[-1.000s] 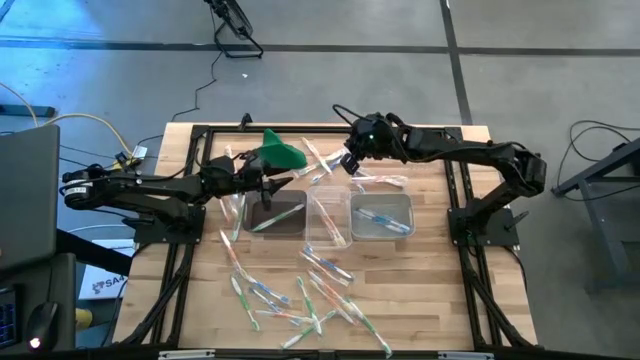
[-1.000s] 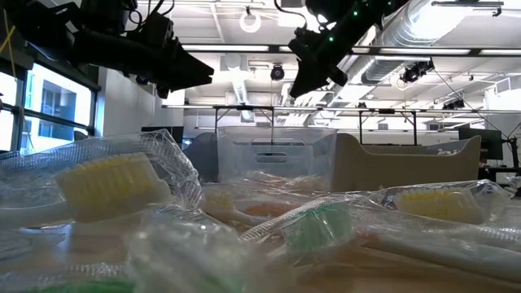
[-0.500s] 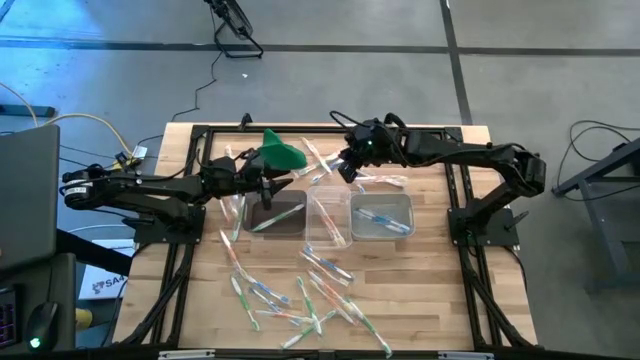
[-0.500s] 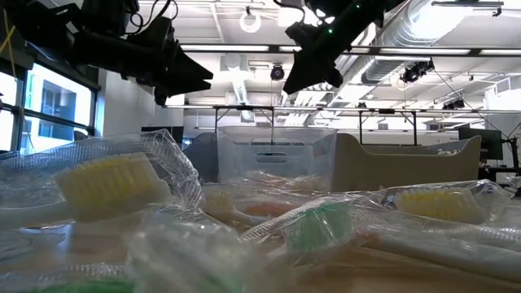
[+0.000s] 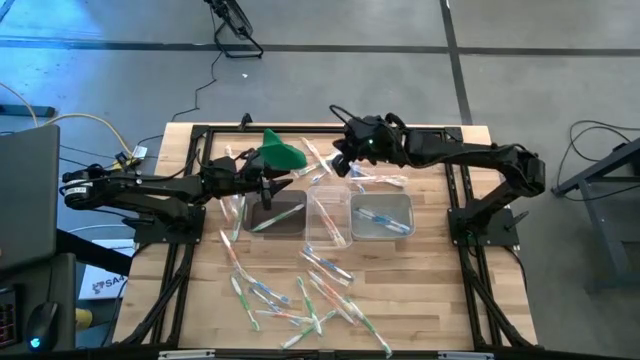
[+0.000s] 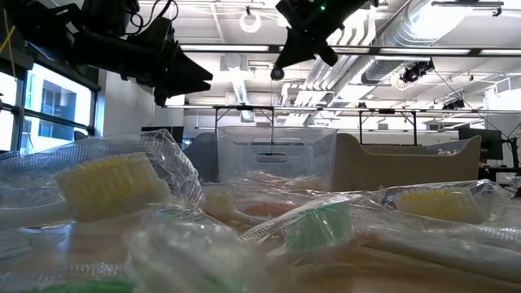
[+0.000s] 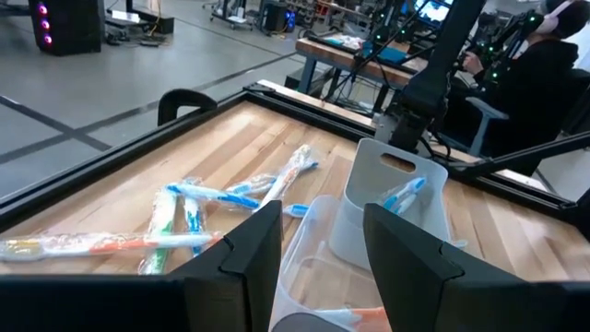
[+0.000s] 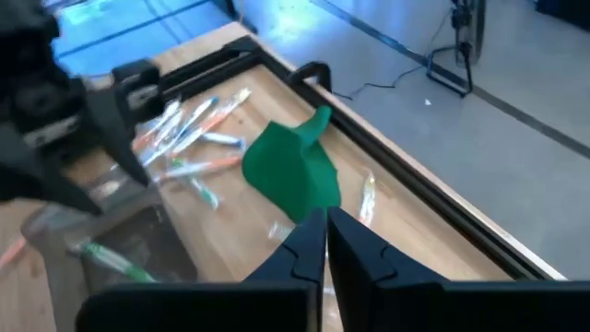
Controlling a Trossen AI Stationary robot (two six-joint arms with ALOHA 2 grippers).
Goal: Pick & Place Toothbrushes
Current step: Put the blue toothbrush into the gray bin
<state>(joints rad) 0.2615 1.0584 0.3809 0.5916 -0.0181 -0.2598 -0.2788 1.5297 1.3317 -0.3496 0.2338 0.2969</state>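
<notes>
Several wrapped toothbrushes lie scattered on the wooden table: a heap near the front edge (image 5: 300,295), some at the far side (image 5: 322,160), a few at the left (image 5: 235,215). Three tubs stand in a row; the left tub (image 5: 275,215) holds a green toothbrush and the right tub (image 5: 382,215) a blue one (image 7: 401,195). My left gripper (image 5: 272,188) hovers open over the left tub, its fingers (image 7: 249,249) level and well above the table (image 6: 199,79). My right gripper (image 5: 338,166) is shut and empty (image 8: 324,240), high above the far toothbrushes (image 6: 281,65).
A green cloth-like lump (image 5: 283,152) lies at the far side, just beyond my left gripper. Black frame rails (image 5: 200,135) run round the tabletop. The middle tub (image 5: 325,215) holds an orange toothbrush.
My right gripper has risen and gone a little toward the table's left edge, with nothing in it. My left gripper has stayed over the left tub.
</notes>
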